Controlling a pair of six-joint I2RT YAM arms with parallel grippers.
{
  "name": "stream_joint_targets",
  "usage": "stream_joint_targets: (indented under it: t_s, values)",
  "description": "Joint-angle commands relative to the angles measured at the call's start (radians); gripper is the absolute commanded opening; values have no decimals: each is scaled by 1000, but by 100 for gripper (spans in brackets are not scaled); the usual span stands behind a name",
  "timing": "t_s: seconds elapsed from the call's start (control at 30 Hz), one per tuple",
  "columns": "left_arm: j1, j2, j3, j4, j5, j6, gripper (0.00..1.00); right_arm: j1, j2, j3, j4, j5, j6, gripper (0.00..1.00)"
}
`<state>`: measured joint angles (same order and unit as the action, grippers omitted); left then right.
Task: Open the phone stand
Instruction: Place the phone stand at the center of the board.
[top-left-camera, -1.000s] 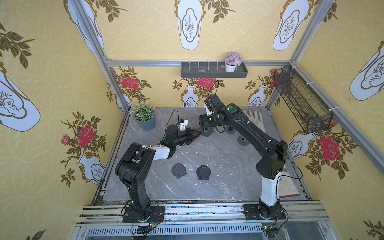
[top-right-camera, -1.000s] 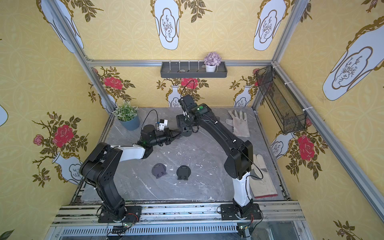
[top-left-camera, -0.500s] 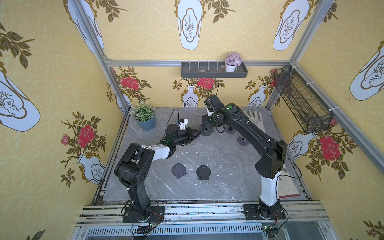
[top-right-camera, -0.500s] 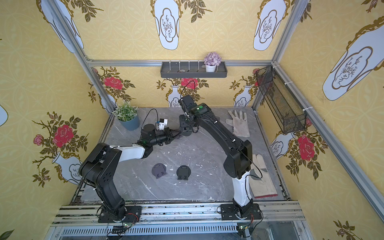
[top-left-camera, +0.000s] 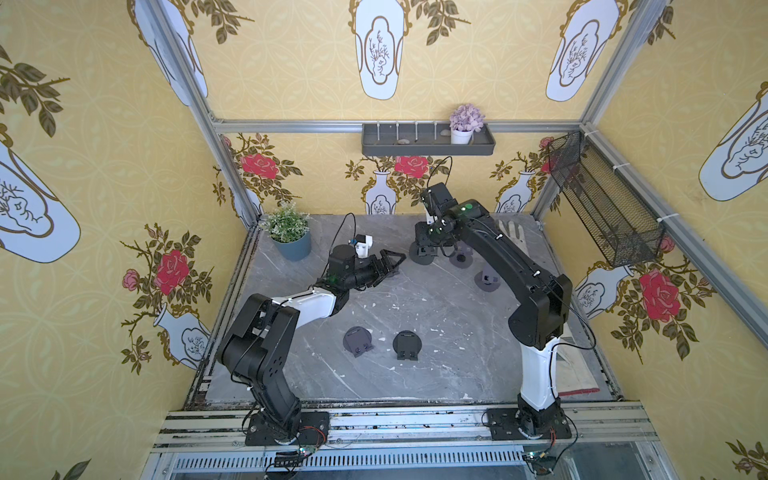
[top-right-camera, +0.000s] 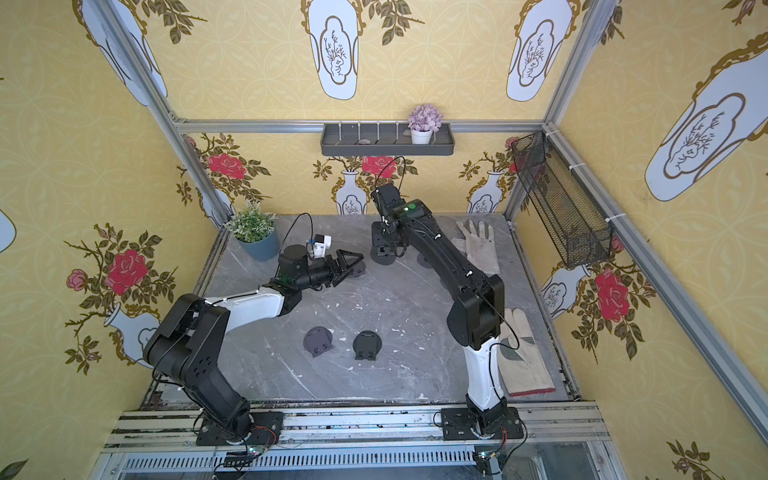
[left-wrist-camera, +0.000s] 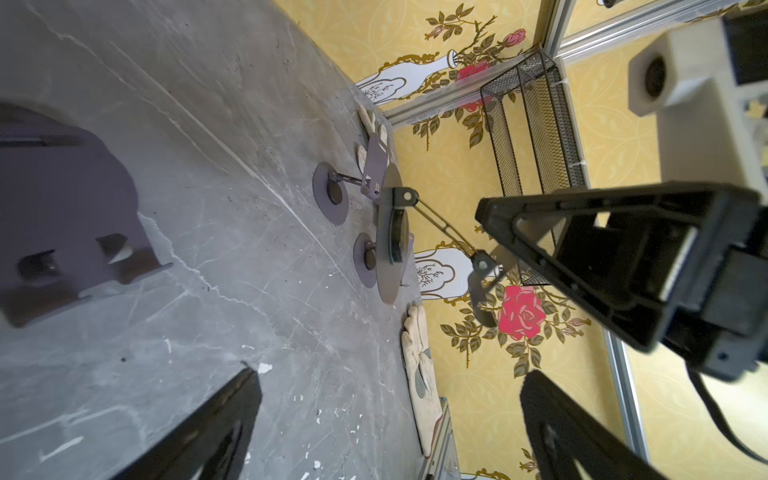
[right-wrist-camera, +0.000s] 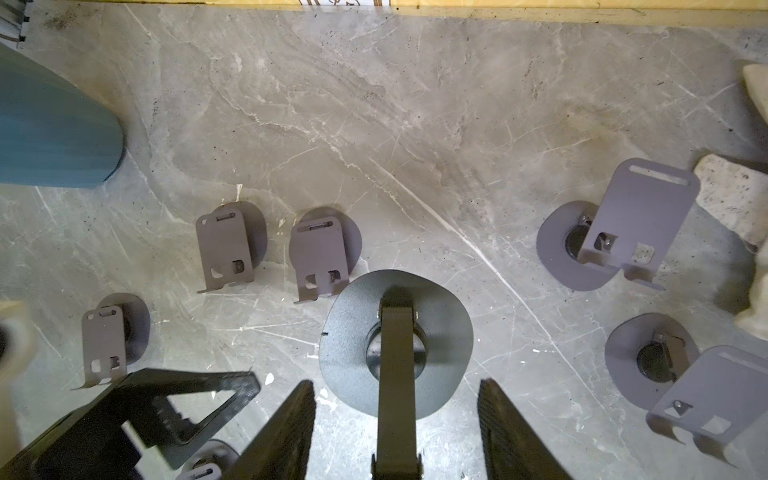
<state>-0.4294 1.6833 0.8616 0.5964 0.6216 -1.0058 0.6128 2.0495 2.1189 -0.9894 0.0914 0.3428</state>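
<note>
At the back of the desk (top-left-camera: 415, 299), the right gripper (top-left-camera: 428, 248) points down at a slant over the phone stand (top-left-camera: 422, 259). In the right wrist view the stand's round base disc (right-wrist-camera: 353, 332) sits under the gripper (right-wrist-camera: 395, 384), and its narrow arm runs up between the two fingers (right-wrist-camera: 286, 428). The jaws are partway closed with a gap on each side of the arm; the contact point is out of frame. The left wrist view shows the stand (left-wrist-camera: 390, 237) unfolded, with its disc edge-on and apparently off the desk. Its hinged arm rises to the plate at the right gripper's fingertip, so it reads as gripped.

The left gripper (top-left-camera: 395, 266) is wide open and empty. It is held up in the air and sideways just beside the stand without touching it.

On the pot side of the held one lie some folded stands (right-wrist-camera: 226, 245), flat. On the glove side are two opened stands (right-wrist-camera: 623, 224). Two front stands (top-left-camera: 357, 338) lie folded near the desk front. A potted plant (top-left-camera: 291, 237) is in the back-left corner, a glove (top-right-camera: 478, 245) is back-right, and a second glove (top-right-camera: 525, 357) is by the right arm's base.
</note>
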Motion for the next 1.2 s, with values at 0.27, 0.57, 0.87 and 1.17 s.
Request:
stream_joint_targets:
  t_s: [0.27,0.57,0.87,1.17]
  values:
    - [11,-138,-116,-162,-57,138,99,-75,262,240,13,7,-40,54]
    - [16,-192,-146,-222,-55,179,99,-100,385,306,26,-25,-66,55]
    - [23,-202,-159,-231,-45,181,99,-105,430,303,12,-58,-72,63]
    - [24,-198,-169,-224,-31,180,99,-123,439,315,10,-76,-83,89]
